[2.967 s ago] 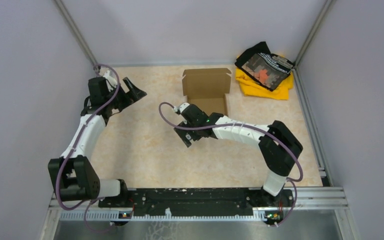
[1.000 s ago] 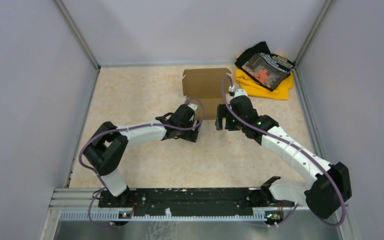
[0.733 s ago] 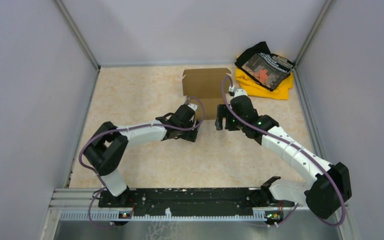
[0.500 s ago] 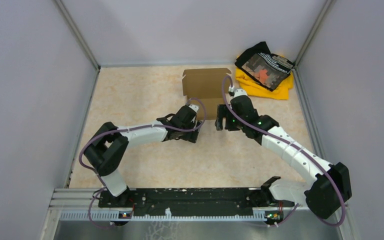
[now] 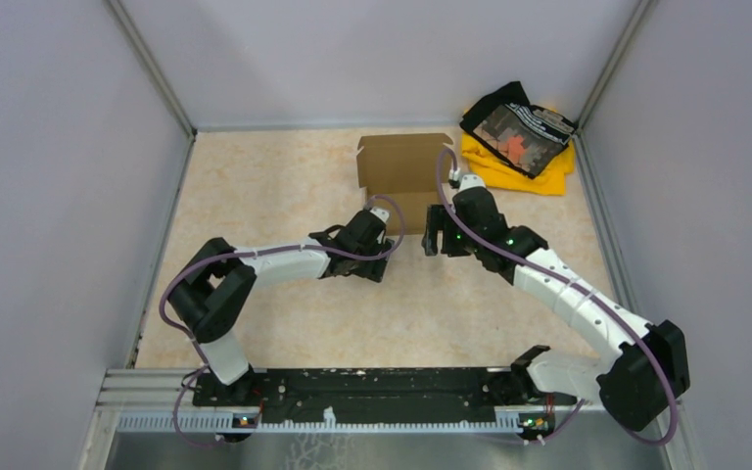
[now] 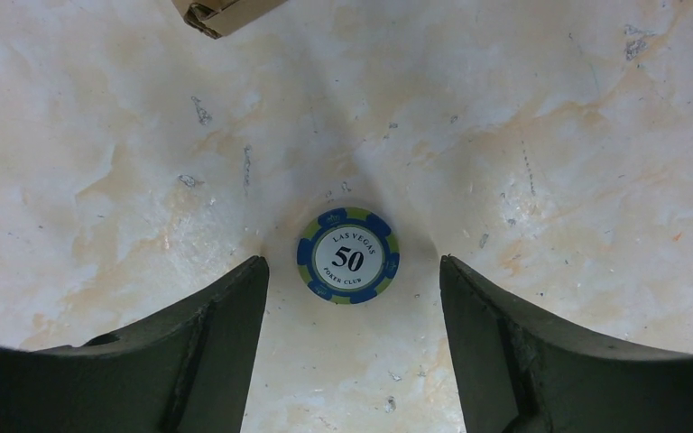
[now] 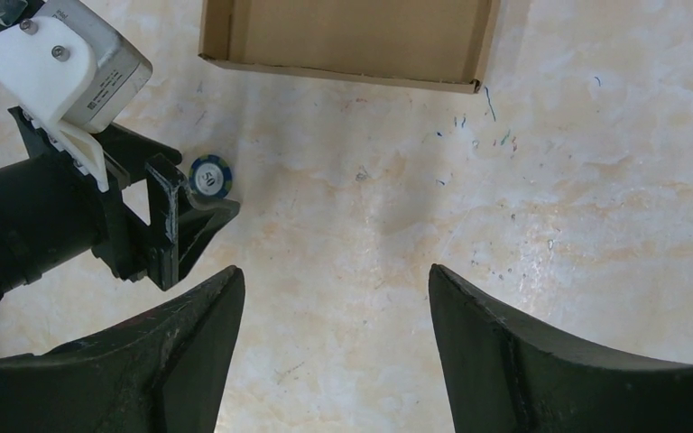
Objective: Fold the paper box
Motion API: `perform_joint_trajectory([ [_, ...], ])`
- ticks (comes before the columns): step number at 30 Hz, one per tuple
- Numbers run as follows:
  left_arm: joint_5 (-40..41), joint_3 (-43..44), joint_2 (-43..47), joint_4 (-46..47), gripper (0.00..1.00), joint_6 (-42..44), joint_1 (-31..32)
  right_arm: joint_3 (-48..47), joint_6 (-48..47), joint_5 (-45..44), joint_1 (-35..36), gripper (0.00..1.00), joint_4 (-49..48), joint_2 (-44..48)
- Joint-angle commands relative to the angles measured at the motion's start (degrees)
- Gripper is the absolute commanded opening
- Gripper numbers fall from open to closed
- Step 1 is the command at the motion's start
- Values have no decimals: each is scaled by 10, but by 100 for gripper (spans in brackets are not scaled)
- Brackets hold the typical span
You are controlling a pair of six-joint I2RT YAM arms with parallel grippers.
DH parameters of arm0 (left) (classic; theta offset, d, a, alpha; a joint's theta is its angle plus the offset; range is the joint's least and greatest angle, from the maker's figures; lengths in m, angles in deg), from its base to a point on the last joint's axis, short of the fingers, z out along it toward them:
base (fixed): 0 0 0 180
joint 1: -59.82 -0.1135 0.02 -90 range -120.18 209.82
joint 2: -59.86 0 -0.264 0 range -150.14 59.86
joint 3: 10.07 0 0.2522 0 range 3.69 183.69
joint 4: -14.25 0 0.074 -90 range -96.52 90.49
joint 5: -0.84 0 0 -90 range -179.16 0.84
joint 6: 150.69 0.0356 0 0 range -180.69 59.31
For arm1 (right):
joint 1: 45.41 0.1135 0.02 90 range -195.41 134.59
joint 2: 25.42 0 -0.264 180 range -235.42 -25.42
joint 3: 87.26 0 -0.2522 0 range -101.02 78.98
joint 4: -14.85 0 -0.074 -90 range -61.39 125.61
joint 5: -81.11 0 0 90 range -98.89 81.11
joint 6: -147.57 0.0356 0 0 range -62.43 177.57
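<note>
Near the far edge of the desk (image 5: pixel 274 196) the box (image 5: pixel 404 174) sits with its lid not closed, near the cloth pile (image 5: pixel 517 137). Both my arms are in front of it. My left end effector (image 6: pixel 352 266) is open around a poker chip (image 6: pixel 347 255), not touching it. My right end effector (image 7: pixel 334 275) is open over bare desk. I judge the folding is not yet begun.
</note>
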Motion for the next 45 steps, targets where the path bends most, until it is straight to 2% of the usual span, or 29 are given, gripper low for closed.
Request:
perform_joint_trajectory([
  [1, 5, -7, -10, 1, 75, -1, 4, -1, -3, 5, -6, 73, -16, 22],
  [20, 37, -1, -30, -12, 75, -5, 20, -1, -8, 2, -7, 70, -7, 34],
  [45, 45, -7, -36, -18, 62, -9, 25, 5, -10, 7, -11, 68, -7, 31],
])
